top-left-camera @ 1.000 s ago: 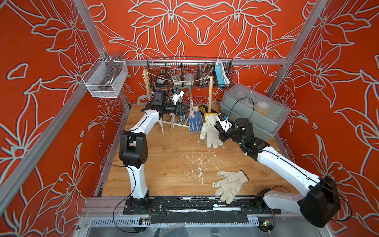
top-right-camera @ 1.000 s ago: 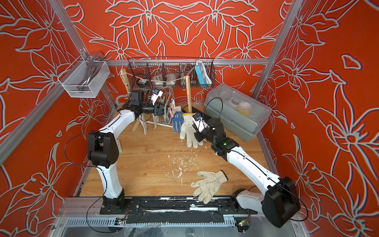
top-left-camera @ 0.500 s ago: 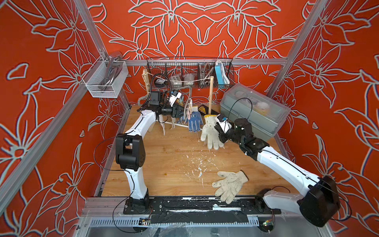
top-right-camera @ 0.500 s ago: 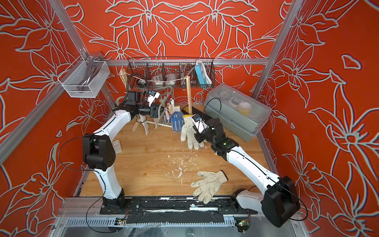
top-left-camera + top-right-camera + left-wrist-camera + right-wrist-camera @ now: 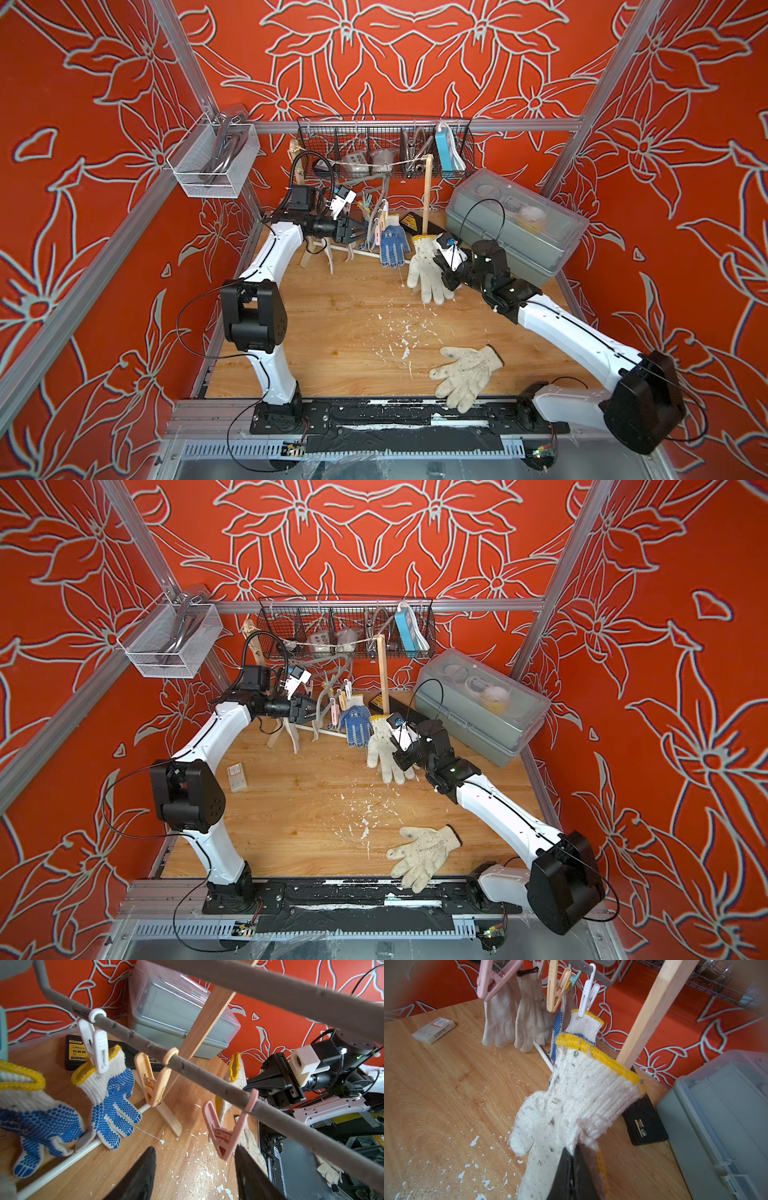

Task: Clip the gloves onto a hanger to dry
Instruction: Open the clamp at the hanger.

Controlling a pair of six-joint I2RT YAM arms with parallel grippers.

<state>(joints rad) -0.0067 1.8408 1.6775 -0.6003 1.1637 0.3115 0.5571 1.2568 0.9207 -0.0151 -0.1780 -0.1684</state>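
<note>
Right wrist view: your right gripper (image 5: 572, 1167) is clamped on the held glove (image 5: 581, 1088). It pinches the knit below the yellow cuff (image 5: 600, 1055), with the cuff up and the fingers hanging.

In both top views that glove sits just right of centre and a little below the middle of the frame, clear of the table (image 5: 332, 332). It is just beside the hanger bar (image 5: 187, 1070), not on it.

Left wrist view: your left gripper (image 5: 194, 1150) has its jaws spread and is gripping nothing. The pink clip (image 5: 224, 1136) hangs from the bar with its tip between the fingertips, closer to one. I can't tell if they touch.

Along the same bar:
- The orange clip (image 5: 152, 1084) is empty.
- The white clip (image 5: 96, 1051) holds a blue-dotted glove (image 5: 112, 1101) by its cuff.
- A second dotted glove (image 5: 41, 1118) hangs next to it, with its clip out of frame.

Two plain gloves (image 5: 517, 1016) hang behind the clips. I can't tell which clips hold them.

The loose glove (image 5: 465, 374) lies flat on the table, lower right of centre in both top views. Its fingertips are at the front rail (image 5: 374, 415), well apart from the hanger.
</note>
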